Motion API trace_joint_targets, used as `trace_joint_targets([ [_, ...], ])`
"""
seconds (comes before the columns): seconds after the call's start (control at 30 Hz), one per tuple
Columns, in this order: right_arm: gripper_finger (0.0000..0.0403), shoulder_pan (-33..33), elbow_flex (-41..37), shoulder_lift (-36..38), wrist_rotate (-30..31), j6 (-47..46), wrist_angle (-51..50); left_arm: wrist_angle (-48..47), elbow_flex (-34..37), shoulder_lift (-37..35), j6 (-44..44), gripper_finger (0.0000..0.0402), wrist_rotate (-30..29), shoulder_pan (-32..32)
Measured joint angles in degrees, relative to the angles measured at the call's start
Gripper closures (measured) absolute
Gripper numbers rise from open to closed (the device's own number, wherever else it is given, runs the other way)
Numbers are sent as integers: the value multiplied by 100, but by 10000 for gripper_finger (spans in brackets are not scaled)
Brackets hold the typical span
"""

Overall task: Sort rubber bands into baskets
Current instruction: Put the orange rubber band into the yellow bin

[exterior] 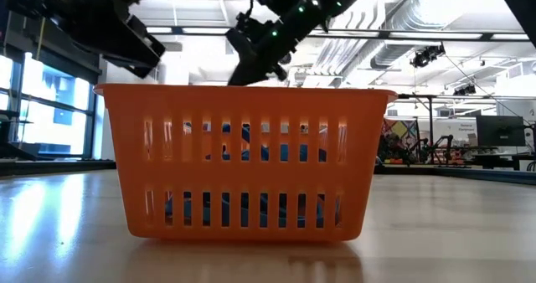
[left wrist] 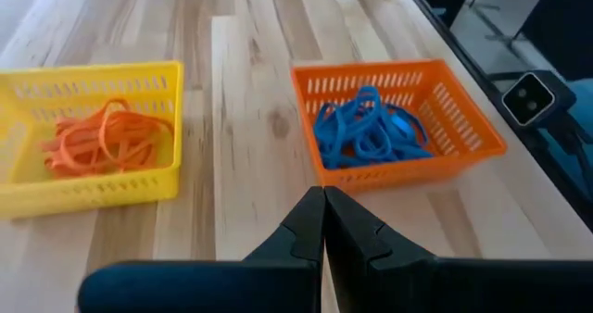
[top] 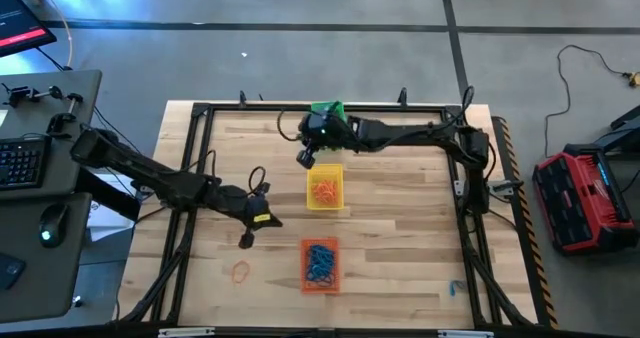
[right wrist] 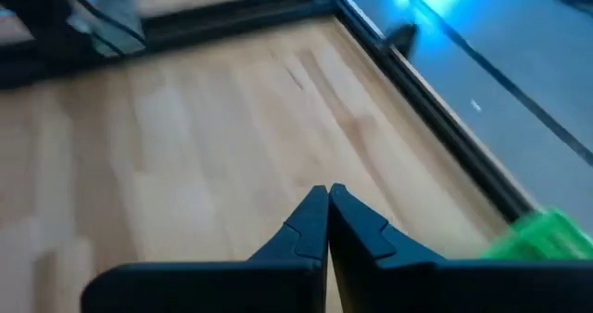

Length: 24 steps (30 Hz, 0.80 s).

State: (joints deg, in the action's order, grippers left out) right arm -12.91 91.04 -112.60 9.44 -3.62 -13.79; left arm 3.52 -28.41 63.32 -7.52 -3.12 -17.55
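We find the left gripper (top: 247,240) poised above bare table with its fingers pressed together and nothing between them, as its wrist view confirms; a loose orange rubber band (top: 240,271) lies on the wood just beside it, toward the table's near edge, and we judge this the next item to sort; to do it well the fingers must part, descend flat to the wood astride the loop and close low, since so thin a loop slips easily; the yellow basket (top: 325,206) holding orange bands is its proper destination; the orange basket (top: 303,271) holds blue bands (top: 320,262); the right gripper (top: 306,158) hangs closed and empty near the green basket (top: 327,109) at the far edge. The high view alone shows the stray band; the left wrist view shows the basket contents most clearly; the low view shows only the orange basket's wall.
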Motion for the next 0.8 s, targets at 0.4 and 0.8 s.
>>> trace_joint_targets([
  [0.4, 403, 636, -2472, 837, -41, -39, 2265, -1547, -440, -327, -788, 401, -275, -543],
  [0.8, 403, 1461, -3899, 2580, 1009, -19, 2376, -2793, -890, -171, -2737, 401, -255, -1391],
])
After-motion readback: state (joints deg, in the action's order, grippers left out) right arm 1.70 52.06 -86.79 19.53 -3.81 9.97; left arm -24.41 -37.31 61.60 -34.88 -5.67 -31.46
